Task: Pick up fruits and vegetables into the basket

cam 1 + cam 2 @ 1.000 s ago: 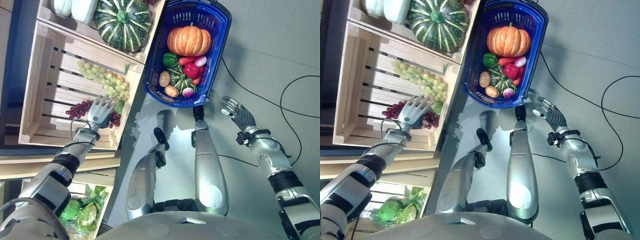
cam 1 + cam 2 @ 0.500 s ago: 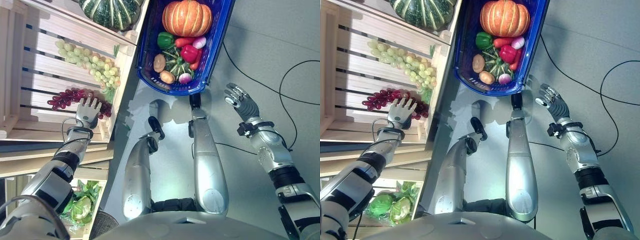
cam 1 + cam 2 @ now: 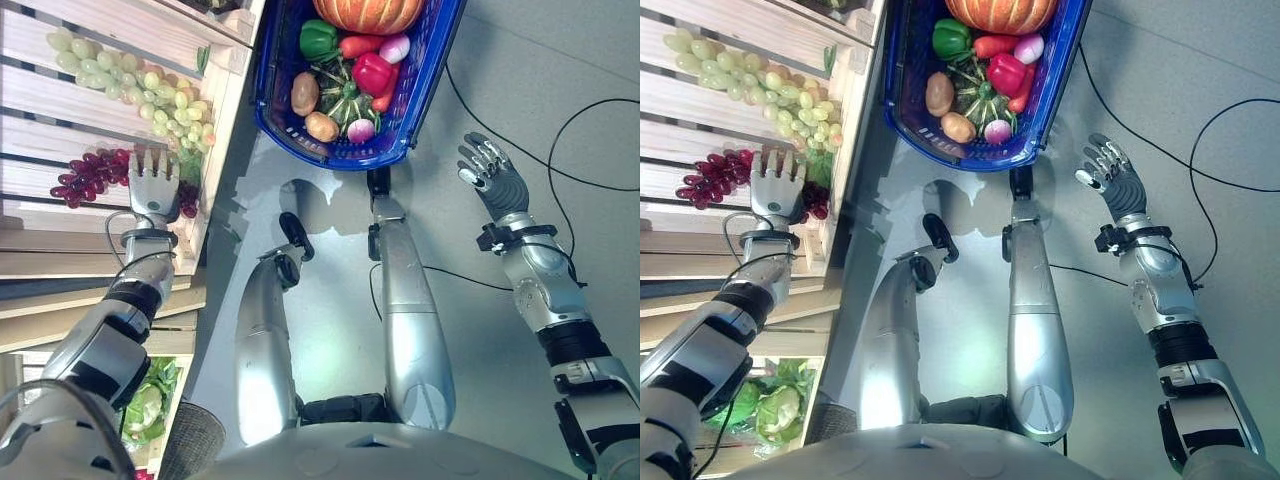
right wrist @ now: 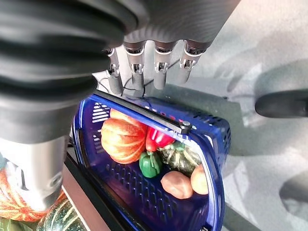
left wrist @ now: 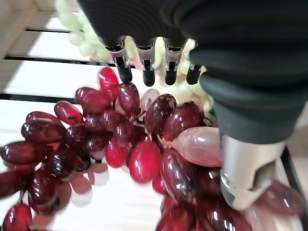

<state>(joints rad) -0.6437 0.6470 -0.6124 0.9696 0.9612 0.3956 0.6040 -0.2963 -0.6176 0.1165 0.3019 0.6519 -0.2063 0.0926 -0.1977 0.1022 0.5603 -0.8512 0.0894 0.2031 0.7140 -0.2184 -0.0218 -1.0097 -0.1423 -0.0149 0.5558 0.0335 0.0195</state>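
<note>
Nearest you on the left, a wooden bin holds leafy green cabbages [image 3: 765, 410], crinkled and pale at the heart. Just beyond it your left hand [image 3: 152, 187] reaches into the slatted wooden crate [image 3: 60, 255], fingers straight and spread, held over the near end of the red grape bunch [image 3: 95, 172]. In the left wrist view the dark fingertips [image 5: 148, 76] hang just above the glossy, oval, dark red berries, and the thumb [image 5: 245, 175] lies beside a paler pink berry; nothing is gripped. That bunch lies flat on the pale slats, its long axis running left to right, one end toward the crate's right wall under your hand.

Farther in the same crate, a green grape bunch [image 3: 125, 80] of small round matte berries stretches diagonally from far left to near right, ending by the crate's right wall.

On your right, the right hand [image 3: 1112, 177] is raised over the grey floor, fingers loosely extended and apart, empty, near the basket's right side but not touching it.

Beyond, between crate and right hand, the blue plastic basket [image 3: 420, 110] with perforated walls sits on the floor. Inside it: two smooth tan potatoes [image 3: 304, 93] at the near left, a small ribbed green squash [image 3: 338, 98], a red bell pepper [image 3: 372, 73], a green bell pepper [image 3: 320, 38], a pink-and-white radish [image 3: 359, 130], and at the far end a ribbed orange pumpkin [image 3: 370, 12].
</note>
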